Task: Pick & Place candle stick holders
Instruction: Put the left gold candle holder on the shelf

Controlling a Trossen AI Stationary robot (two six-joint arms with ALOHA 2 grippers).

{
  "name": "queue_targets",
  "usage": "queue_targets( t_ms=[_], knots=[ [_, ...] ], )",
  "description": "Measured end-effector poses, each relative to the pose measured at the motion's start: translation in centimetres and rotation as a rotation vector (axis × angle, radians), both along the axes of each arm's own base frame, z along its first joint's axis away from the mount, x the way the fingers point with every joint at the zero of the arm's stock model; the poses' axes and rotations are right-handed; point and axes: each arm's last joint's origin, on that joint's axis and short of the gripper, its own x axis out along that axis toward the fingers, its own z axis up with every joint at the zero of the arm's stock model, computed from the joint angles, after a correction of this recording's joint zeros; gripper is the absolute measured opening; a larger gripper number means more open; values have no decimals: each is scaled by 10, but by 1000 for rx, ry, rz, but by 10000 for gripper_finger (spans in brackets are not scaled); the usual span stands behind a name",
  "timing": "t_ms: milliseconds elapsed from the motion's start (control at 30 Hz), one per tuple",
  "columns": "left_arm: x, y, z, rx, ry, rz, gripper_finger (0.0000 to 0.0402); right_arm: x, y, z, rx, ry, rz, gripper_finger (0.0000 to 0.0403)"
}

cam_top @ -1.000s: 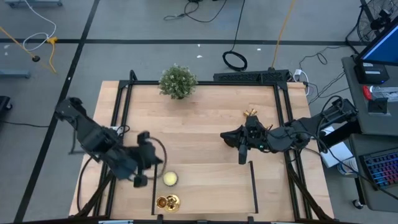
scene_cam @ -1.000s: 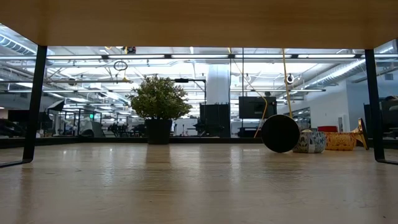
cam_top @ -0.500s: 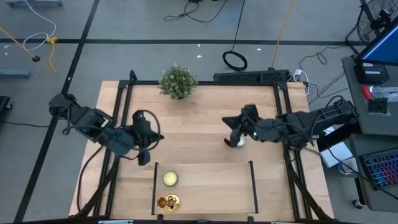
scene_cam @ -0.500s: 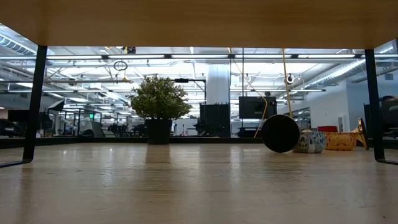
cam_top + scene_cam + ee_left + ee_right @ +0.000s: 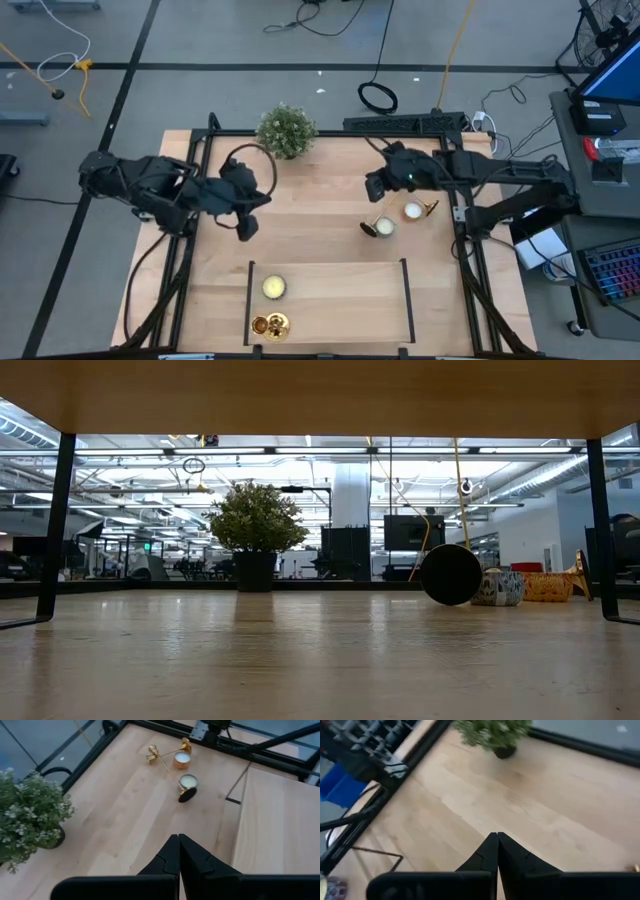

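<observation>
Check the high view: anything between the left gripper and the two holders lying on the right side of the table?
Nothing. Between the left gripper and the two candle stick holders lying over there, the high view shows only bare wood; the left wrist view agrees.

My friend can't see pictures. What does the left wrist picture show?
The left gripper, shut and empty, points across a wooden table toward two gold candle stick holders lying tipped over at the far side. A bushy potted plant stands off to one side.

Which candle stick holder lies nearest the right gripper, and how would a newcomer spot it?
Start at the table's right edge, below the right gripper. Two brass holders lie tipped over there. The nearer one lies toward the table's middle, its cup pale cream; its neighbour by the rail has an orange cup.
</observation>
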Motion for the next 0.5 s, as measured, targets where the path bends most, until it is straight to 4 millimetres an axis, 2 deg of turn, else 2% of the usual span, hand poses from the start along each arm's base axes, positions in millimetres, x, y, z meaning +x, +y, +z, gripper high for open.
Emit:
queue_targets(
  t_ms=[200,500],
  knots=[
    [4,7,-2,9,11,28,0,-9,-18,-13,89,92,-86,0],
    [6,18,-2,11,32,17,1,-15,-24,-69,270,230,-87,0]
  ],
)
